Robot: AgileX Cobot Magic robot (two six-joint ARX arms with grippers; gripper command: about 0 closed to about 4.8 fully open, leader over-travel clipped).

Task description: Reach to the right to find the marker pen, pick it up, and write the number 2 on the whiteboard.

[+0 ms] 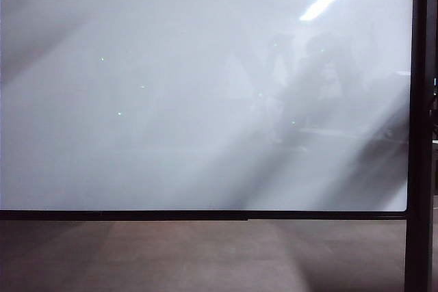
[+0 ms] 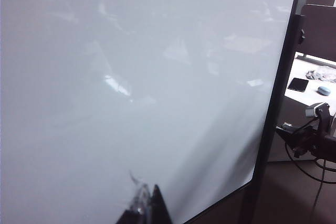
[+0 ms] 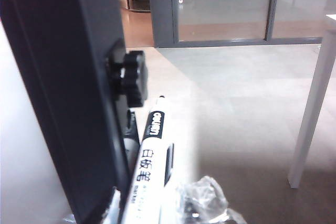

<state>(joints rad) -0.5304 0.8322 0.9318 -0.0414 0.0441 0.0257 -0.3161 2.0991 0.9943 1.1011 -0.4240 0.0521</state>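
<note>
The whiteboard (image 1: 205,87) fills the exterior view, glossy white with a thin black frame, and neither gripper appears there. No number 2 is visible on it. In the right wrist view the marker pen (image 3: 149,150), white with black lettering and a dark tip, lies between the translucent fingers (image 3: 202,200) of my right gripper (image 3: 160,205), which is shut on it. It lies close beside the board's dark post (image 3: 79,93). My left gripper (image 2: 148,203) hangs in front of the whiteboard (image 2: 131,77) near its lower corner, its fingertips together with nothing between them.
A black knob (image 3: 131,74) juts from the post next to the pen's tip. A white table leg (image 3: 310,124) stands on the floor beyond. The left wrist view shows a dark arm with cables (image 2: 315,137) past the board's edge and a desk with a phone (image 2: 298,84).
</note>
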